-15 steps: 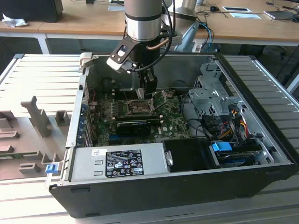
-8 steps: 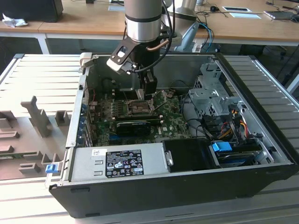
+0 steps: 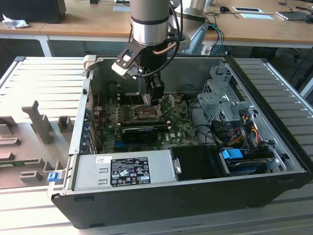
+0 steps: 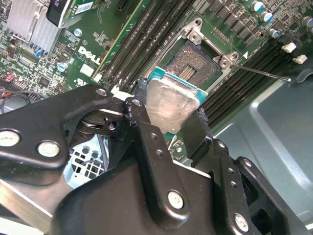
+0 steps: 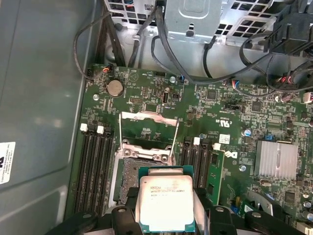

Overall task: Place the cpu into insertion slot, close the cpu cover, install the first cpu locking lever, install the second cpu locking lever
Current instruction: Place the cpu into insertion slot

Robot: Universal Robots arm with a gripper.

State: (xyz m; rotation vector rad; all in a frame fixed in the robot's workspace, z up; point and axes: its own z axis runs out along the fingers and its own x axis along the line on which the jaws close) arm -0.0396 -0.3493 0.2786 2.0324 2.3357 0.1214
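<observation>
The end effector [image 4: 170, 111] is clamped on the cpu [image 4: 171, 104], one finger on each of two opposite edges, silvery face toward the wrist. In both wrist views the chip sits tilted over one side of the insertion slot [image 4: 196, 66], not yet seated, with much of the dark socket uncovered beyond it. The cpu cover [image 5: 148, 115] stands swung open at the far side of the slot, and a thin locking lever [image 4: 264, 73] juts out to one side, so the way down looks free.

To do this well, I would level the chip, square its corners to the socket rim, and lower it straight with no sliding across the contacts, releasing only once it rests flat.

In the exterior view the arm [image 3: 149, 22] drops almost vertically into the open computer case [image 3: 274, 147], wrist pointing down at the green board [image 3: 178, 132].
</observation>
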